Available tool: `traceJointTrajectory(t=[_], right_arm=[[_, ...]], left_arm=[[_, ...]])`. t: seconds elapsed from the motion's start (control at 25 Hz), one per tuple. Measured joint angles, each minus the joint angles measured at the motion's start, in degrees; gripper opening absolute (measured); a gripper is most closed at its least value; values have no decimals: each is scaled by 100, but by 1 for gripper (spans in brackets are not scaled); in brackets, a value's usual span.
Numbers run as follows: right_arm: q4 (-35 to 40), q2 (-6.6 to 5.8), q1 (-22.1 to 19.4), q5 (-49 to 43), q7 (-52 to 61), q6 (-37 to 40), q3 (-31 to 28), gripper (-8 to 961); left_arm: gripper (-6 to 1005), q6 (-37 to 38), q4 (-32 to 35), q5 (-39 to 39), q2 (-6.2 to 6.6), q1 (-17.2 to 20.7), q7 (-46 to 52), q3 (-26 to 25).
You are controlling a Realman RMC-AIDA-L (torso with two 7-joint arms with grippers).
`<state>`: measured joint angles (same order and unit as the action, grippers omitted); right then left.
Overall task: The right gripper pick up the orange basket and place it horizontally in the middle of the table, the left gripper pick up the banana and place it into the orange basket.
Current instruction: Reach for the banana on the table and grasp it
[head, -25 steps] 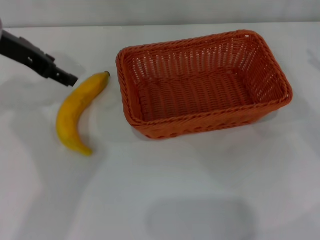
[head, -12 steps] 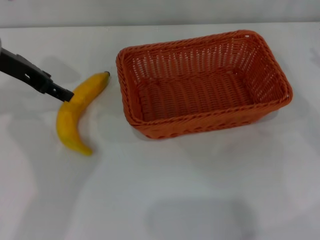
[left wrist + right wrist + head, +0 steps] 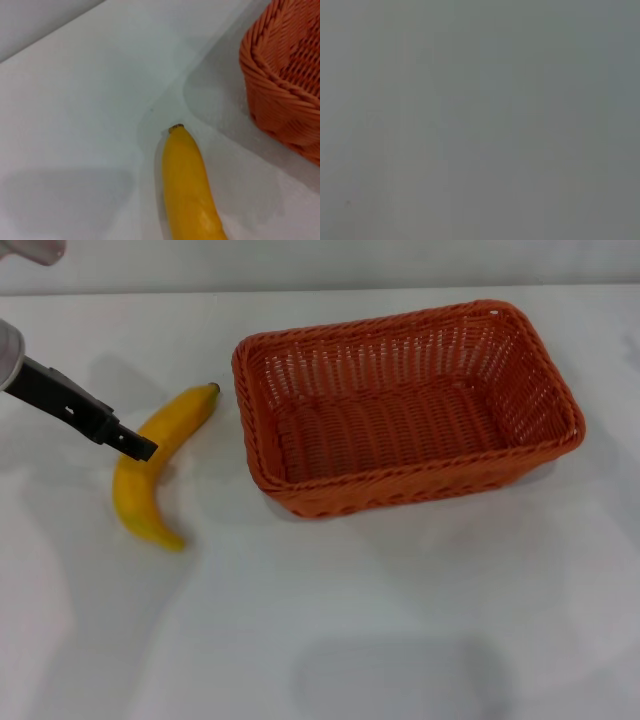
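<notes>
The banana (image 3: 150,465) lies on the white table (image 3: 350,620), left of the basket and apart from it. It is one curved fruit, yellow with an orange tint, its small dark stem tip pointing far and right toward the basket's far-left corner. My left wrist view shows that stem end (image 3: 176,128) close up, with the peel smooth and unmarked. My left gripper (image 3: 135,445) reaches in from the far left, its black tip over the banana's middle; I cannot tell how its jaw stands. The orange basket (image 3: 400,405) sits open side up, woven, braided at the rim, lengthwise across the table's middle. My right gripper is out of view.
</notes>
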<state>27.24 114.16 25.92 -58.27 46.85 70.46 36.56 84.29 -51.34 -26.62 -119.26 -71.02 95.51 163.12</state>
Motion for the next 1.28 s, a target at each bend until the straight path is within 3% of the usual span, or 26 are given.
traceJointTrajectory(t=[0.6, 1.28], right_arm=[[0, -4, 18, 0, 29, -24, 0, 860], [-8, 4, -19, 0, 53, -24, 0, 860]], left_arm=[[875, -170, 14, -116, 4, 78, 71, 0], [875, -533, 524, -66, 9, 117, 156, 0]])
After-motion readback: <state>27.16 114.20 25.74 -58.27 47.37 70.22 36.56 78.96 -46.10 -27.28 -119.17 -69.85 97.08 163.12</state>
